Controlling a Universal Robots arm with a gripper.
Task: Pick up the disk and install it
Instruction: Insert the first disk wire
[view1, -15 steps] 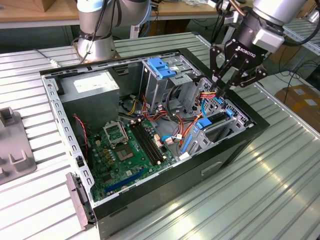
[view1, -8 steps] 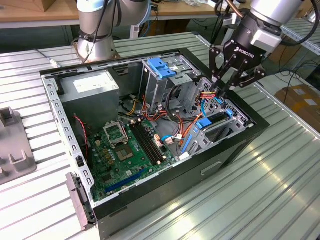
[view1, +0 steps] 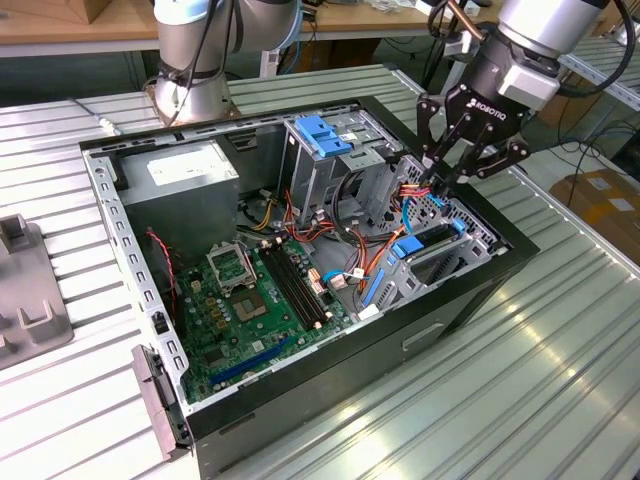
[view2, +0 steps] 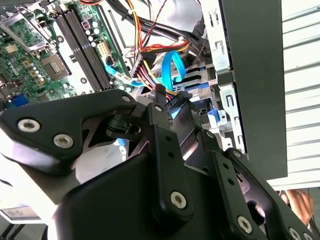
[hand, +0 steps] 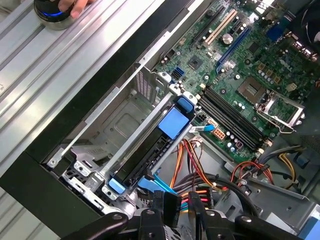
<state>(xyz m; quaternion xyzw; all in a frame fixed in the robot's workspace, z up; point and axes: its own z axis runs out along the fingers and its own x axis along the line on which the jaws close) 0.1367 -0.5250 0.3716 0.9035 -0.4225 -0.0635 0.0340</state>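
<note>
The gripper (view1: 448, 178) hangs low over the drive-cage corner of the open computer case (view1: 470, 300), on the exterior view's right, its dark fingers (view1: 437, 160) drawn in close around a black connector with a bundle of red, orange and yellow wires. In the first wrist view the fingertips bracket that cable plug (hand: 170, 209) on both sides, so I judge the gripper still part open around the plug, though the contact itself sits at the picture's edge and is hard to confirm.

The disk (hand: 150, 150) lies already in its bay inside the case, a slim dark drive in a bright blue carrier frame, with a blue tab at each end and a broad blue handle patch toward the motherboard (hand: 240, 65). Its long axis runs along the bay rails, from the case's outer wall corner toward the memory slots (hand: 230, 117). In the exterior view it shows as a blue strip (view1: 420, 243) just below and in front of the gripper, near but apart from the fingers.

So the disk is off to one side of the end effector, its near end beside the plug and the flat blue data cable (view2: 172, 65) looping past it
</note>
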